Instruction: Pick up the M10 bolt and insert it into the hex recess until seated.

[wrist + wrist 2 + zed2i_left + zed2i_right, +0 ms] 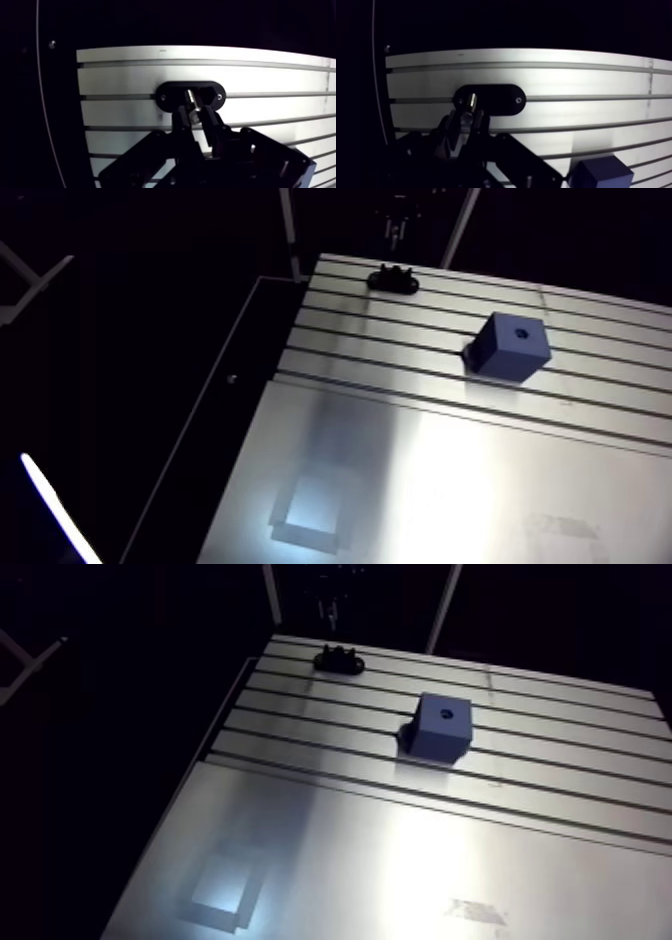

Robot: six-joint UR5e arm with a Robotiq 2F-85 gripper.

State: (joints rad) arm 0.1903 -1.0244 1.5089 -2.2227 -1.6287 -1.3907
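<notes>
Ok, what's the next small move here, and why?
Probably a short straight lift: the gripper looks shut on the bolt, which is clear above the black holder; the blue block with the recess stands apart, further along the table.

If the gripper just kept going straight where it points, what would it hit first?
Probably the black holder on the table, straight ahead of the fingers and the bolt between them; how far off is unclear.

The slotted surface (pixel 420 478) is being overlooked from high and afar in the arm view. The black holder (pixel 190 95), shared by both views, is being framed closely past the claw (pixel 194 112) in the wrist view.
</notes>
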